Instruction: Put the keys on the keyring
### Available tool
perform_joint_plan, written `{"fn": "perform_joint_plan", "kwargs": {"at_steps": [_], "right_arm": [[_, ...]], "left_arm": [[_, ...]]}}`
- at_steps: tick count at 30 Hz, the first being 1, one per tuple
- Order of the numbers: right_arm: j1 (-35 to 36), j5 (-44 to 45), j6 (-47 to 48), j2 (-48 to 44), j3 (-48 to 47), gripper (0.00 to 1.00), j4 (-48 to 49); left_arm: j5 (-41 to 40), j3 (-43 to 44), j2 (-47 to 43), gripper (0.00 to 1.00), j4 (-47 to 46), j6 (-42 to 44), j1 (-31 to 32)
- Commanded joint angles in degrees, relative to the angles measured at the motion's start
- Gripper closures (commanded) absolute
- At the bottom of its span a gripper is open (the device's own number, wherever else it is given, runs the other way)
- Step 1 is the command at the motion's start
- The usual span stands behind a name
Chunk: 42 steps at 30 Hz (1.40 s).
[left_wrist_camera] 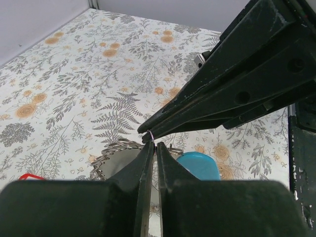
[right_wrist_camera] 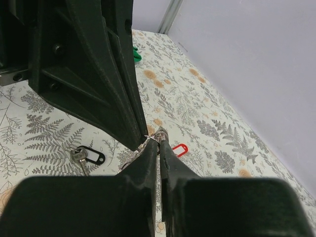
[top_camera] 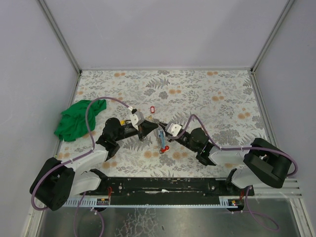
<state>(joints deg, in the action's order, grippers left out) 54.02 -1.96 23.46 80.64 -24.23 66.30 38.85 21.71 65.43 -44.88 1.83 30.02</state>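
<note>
Left tool [left_wrist_camera: 153,144] and right tool [right_wrist_camera: 158,144] tip-to-tip over floral tabletop [top_camera: 207,98], grey walls [top_camera: 168,29]

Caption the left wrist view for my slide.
Left gripper and right gripper, both shut, pinch a thin wire keyring tip to tip above a blue key tag and the floral table.

Left gripper [left_wrist_camera: 154,147] closed on the thin wire keyring [left_wrist_camera: 151,135]; right gripper [left_wrist_camera: 146,131] meets it, tips touching. Blue tag [left_wrist_camera: 200,165] lies beneath, on the floral counter [left_wrist_camera: 74,84].

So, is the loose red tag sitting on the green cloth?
No, the red tag lies on the bare floral tabletop, clearly apart from the green cloth at the left edge.
</note>
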Motion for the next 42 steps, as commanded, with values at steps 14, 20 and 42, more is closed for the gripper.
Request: {"fn": "perform_joint_plan", "kwargs": {"at_steps": [14,20,42], "right_arm": [[0.13,-0.45,2.41,-6.36,-0.43,1.0,-0.53],[0.13,-2.5,3.57,-6.45,0.23,1.0,-0.06],[0.16,-7.51,5.78,-7.54,0.32,1.0,-2.95]], "left_arm": [[-4.76,-4.76,-6.05,0.67,-3.23,-0.71,0.82],[-3.87,-3.71,-4.82,0.66,-3.72,0.3,0.84],[1.16,-0.69,-3.15,0.81,-1.28,5.93,0.82]]}}
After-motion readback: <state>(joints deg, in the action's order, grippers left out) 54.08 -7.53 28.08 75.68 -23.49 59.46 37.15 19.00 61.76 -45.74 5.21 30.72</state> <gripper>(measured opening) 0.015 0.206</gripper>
